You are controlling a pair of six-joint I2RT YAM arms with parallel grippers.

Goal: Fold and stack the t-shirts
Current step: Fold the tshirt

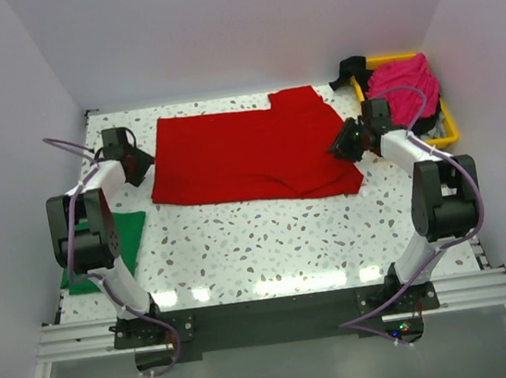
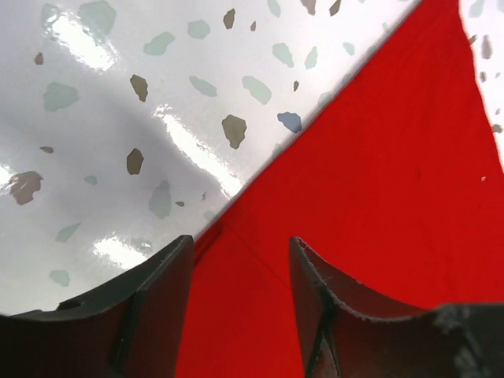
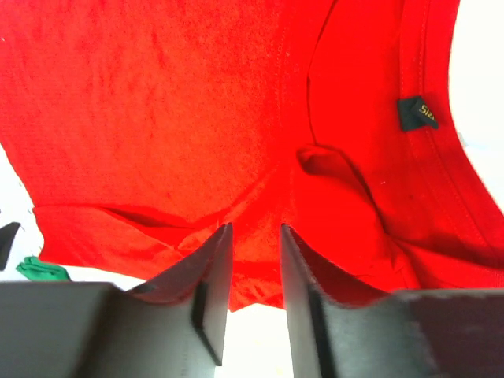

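The red t-shirt (image 1: 248, 152) lies spread flat across the middle of the speckled table. My left gripper (image 1: 141, 164) is at its left edge. In the left wrist view it (image 2: 240, 244) is open, with the jaws wide apart over the red cloth (image 2: 378, 157) at its border. My right gripper (image 1: 339, 148) is at the shirt's right edge near the collar. In the right wrist view it (image 3: 256, 228) is narrowly open, with wrinkled red cloth (image 3: 157, 118) between the tips. The green t-shirt (image 1: 129, 238) lies folded at the left. The magenta t-shirt (image 1: 402, 83) is bunched in the tray.
The yellow tray (image 1: 451, 130) stands at the back right, with a black object (image 1: 346, 68) at its left back corner. A black neck label (image 3: 415, 113) shows on the red collar. White walls close in the table on three sides.
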